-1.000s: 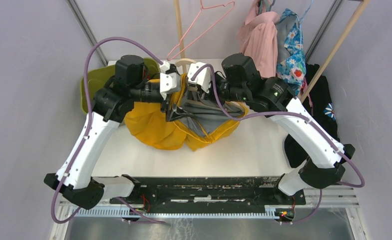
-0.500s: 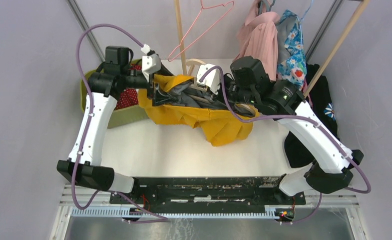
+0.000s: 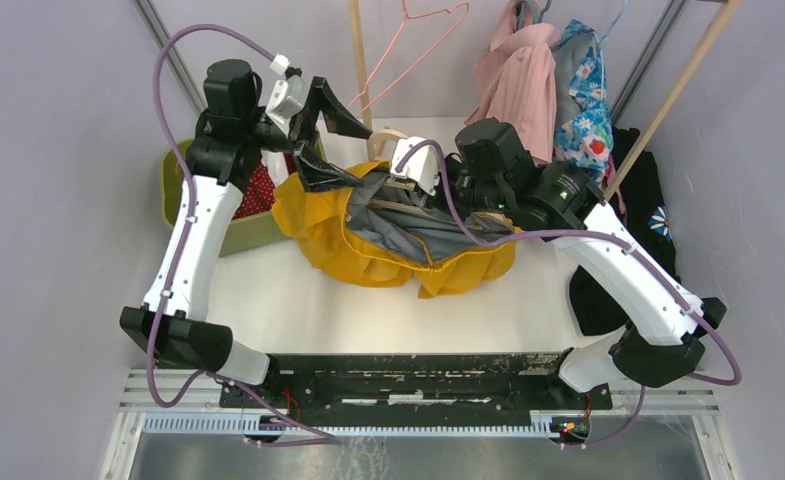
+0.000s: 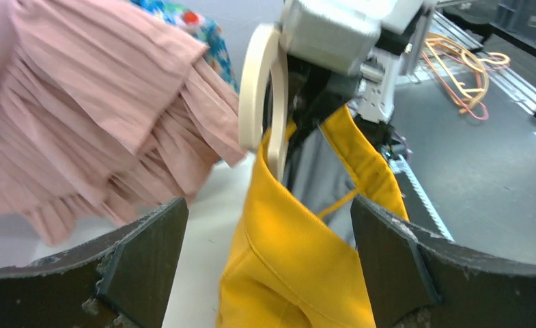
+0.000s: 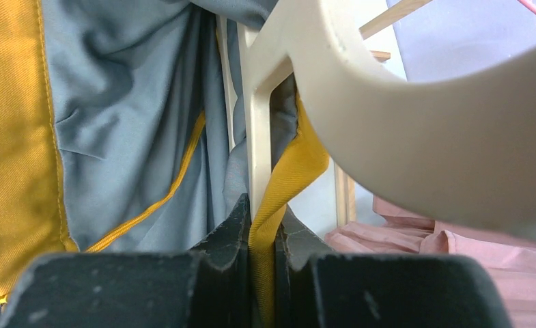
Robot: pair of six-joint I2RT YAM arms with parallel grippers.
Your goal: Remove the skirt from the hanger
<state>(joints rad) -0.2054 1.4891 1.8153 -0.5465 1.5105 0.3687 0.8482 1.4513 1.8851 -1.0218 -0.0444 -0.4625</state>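
1. Pinching the mustard-yellow, grey-lined fabric skirt [image 3: 313, 235] at its waistband, my right claw [image 5: 261, 225] is clamped beside the cream plastic hanger [image 5: 401, 116], at the far edge of the worktop [image 3: 298, 300].
2. My left claw [image 4: 265, 260] gapes empty.
3. Risk: tugging could drag the hanger along, as the waistband looks caught on it.

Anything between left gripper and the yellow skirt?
Nothing visible. The open left gripper faces the mustard-yellow skirt with grey lining directly; the cream plastic hanger and right gripper, shut on the skirt, are at its far edge.
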